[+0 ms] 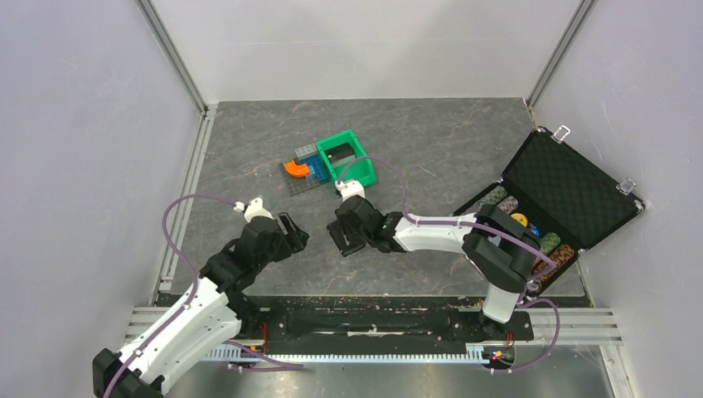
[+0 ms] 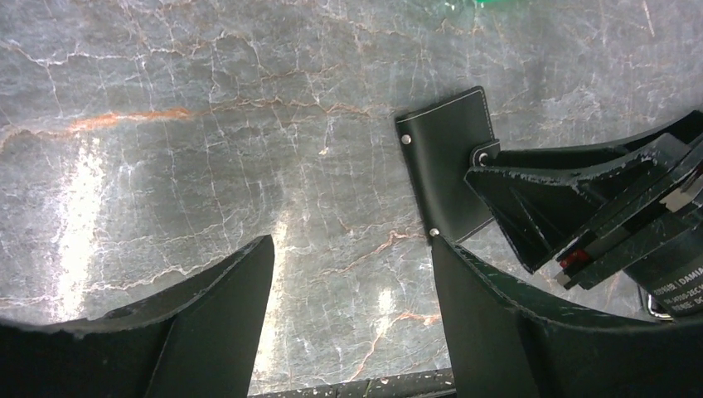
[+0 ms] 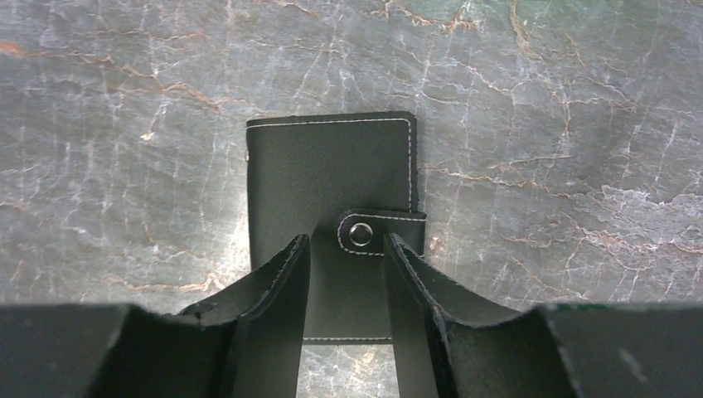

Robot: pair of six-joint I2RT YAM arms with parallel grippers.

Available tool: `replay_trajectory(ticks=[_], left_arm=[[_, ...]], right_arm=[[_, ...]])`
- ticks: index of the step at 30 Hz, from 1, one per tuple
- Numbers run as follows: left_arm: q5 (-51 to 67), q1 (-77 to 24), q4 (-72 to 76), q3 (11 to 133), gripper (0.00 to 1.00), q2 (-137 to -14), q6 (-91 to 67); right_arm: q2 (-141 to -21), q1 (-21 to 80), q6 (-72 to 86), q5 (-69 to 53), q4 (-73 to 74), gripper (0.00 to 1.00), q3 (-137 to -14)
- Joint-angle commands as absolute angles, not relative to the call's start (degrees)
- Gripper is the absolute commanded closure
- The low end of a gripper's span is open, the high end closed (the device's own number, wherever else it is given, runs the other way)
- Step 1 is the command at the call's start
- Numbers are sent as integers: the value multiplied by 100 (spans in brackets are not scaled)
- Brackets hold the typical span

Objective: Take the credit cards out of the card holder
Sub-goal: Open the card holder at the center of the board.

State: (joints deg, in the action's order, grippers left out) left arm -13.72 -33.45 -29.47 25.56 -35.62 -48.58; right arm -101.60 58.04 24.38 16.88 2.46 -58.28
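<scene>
The card holder (image 3: 332,166) is a black wallet with white stitching and a snap strap (image 3: 361,234). It lies closed and flat on the grey marble table. My right gripper (image 3: 346,245) hovers right over it, jaws a little apart, with the fingertips on either side of the snap. In the top view this gripper (image 1: 341,236) covers the holder. My left gripper (image 2: 352,245) is wide open and empty over bare table, just left of the holder (image 2: 448,166); it also shows in the top view (image 1: 297,232). No credit cards are in view.
A green bin (image 1: 348,157) stands behind the grippers, with orange and blue pieces (image 1: 303,172) on a dark grey plate next to it. An open black foam-lined case (image 1: 572,186) holding poker chips (image 1: 530,228) stands at the right. White walls enclose the table.
</scene>
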Motion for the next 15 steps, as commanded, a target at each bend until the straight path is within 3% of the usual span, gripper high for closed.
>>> replay_trajectory(ticks=[1, 5, 13, 15], left_arm=[[-1244, -3331, -2751, 2452, 23, -3559, -5124], [-1209, -3332, -2740, 2451, 23, -3560, -5120], [-814, -3331, -2521, 2554, 22, -3975, -5172], [-624, -3331, -2400, 2592, 22, -4208, -5209]], right_arm=[[-10367, 5841, 2388, 2115, 142, 61, -6093], [-10570, 5845, 2326, 2178, 138, 63, -6089], [-10327, 5845, 2443, 2221, 102, 99, -5718], [-10213, 5845, 2512, 2162, 97, 100, -5626]])
